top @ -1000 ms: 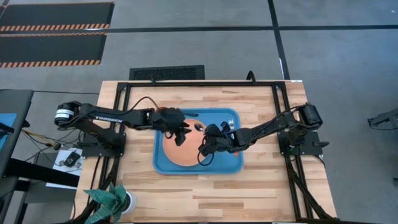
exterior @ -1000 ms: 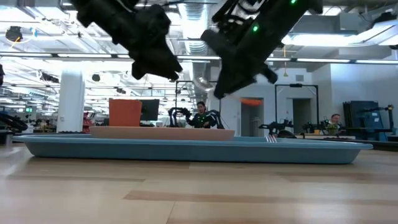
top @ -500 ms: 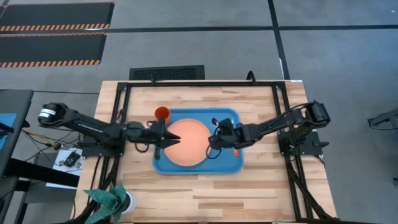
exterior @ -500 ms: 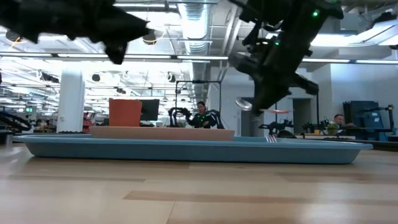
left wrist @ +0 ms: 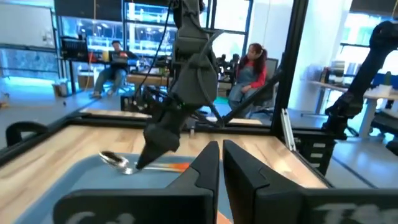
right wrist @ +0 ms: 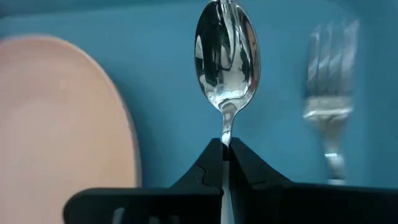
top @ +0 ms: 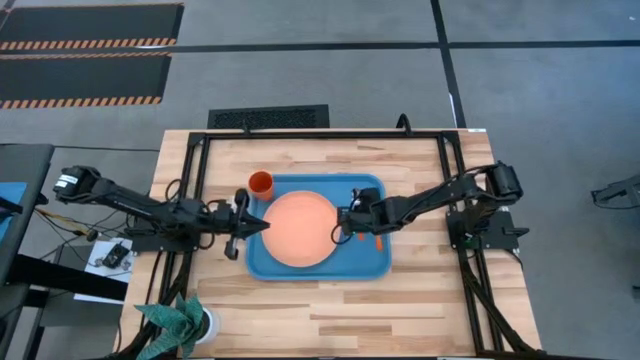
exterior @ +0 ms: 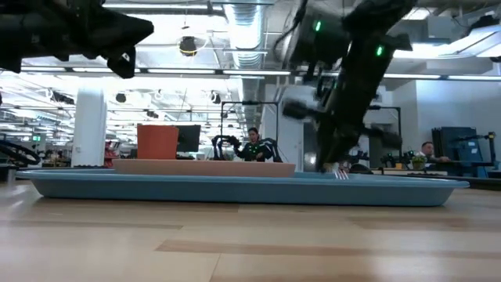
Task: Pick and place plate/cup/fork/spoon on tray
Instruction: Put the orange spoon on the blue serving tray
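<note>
The blue tray (top: 318,268) lies mid-table with the salmon plate (top: 300,228) flat on its left half. The orange cup (top: 260,183) stands upright at the tray's far left corner; whether on the tray or beside it, I cannot tell. The fork (right wrist: 329,112) lies on the tray floor right of the plate. My right gripper (top: 343,225) is low over the tray between plate and fork, shut on the spoon (right wrist: 227,56). My left gripper (top: 265,225) hovers shut over the tray's left rim, pointing at the plate, touching nothing. My right gripper pinches the spoon's thin neck (right wrist: 225,138), just behind the bowl, between its two fingertips. The fingers (left wrist: 144,157) slant down from the table's right side. The spoon lies about level, bowl (left wrist: 115,160) past the fingertips, orange handle (left wrist: 179,166) behind them. Whether it rests on the tray floor I cannot tell.
A potted plant (top: 180,322) stands at the table's near left corner. Black frame rails (top: 330,132) run along the table's far and side edges. Bare wood shows in front of the tray. People sit in the room beyond the table.
My left gripper has drawn back from above the plate toward the table's left edge and has shut with nothing in it. My right gripper has carried the spoon down from well above the tray to just over its floor, right of the plate.
</note>
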{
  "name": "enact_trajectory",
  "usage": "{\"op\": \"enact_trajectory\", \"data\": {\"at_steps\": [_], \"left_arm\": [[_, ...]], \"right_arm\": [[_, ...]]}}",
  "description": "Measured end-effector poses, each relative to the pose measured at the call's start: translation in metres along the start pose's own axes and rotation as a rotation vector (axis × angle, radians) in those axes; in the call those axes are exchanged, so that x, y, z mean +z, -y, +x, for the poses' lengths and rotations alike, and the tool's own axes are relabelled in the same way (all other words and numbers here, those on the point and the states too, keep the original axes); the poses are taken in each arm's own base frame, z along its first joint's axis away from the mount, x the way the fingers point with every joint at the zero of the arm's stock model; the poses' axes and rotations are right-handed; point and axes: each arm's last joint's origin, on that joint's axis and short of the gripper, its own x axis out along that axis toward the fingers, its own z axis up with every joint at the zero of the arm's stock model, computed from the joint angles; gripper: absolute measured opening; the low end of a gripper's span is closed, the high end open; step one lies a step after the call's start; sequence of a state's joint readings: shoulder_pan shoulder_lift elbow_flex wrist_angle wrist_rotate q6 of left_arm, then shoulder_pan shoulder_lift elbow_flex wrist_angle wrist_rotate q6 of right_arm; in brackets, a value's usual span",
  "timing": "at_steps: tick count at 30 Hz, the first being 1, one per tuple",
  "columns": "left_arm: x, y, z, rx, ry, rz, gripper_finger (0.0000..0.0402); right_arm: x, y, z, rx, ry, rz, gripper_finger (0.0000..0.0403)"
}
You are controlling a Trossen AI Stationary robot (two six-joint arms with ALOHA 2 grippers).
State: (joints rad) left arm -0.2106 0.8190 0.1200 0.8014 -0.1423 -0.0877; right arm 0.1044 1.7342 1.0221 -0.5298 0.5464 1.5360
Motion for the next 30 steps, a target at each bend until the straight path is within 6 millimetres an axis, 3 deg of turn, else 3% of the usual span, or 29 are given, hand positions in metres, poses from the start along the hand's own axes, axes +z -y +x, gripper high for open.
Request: {"op": "enact_trajectory", "data": {"at_steps": [4,8,24,30], "left_arm": [[-0.001,-0.003,-0.007,0.005,0.021,0.025,0.0001],[0.002,-0.003,-0.009,0.001,0.043,0.022,0.0000],[-0.001,-0.003,-0.009,-0.012,0.009,0.033,0.0000],[-0.001,-0.003,-0.009,-0.012,0.009,0.033,0.0000]], "right_arm": [[-0.011,0.001,0.021,-0.038,-0.049,0.018,0.0017],[-0.015,-0.002,0.028,-0.021,-0.055,0.064,0.0018],[-0.019,0.002,0.027,-0.060,-0.095,0.092,0.0024],[-0.019,0.002,0.027,-0.065,-0.099,0.084,0.0052]]}}
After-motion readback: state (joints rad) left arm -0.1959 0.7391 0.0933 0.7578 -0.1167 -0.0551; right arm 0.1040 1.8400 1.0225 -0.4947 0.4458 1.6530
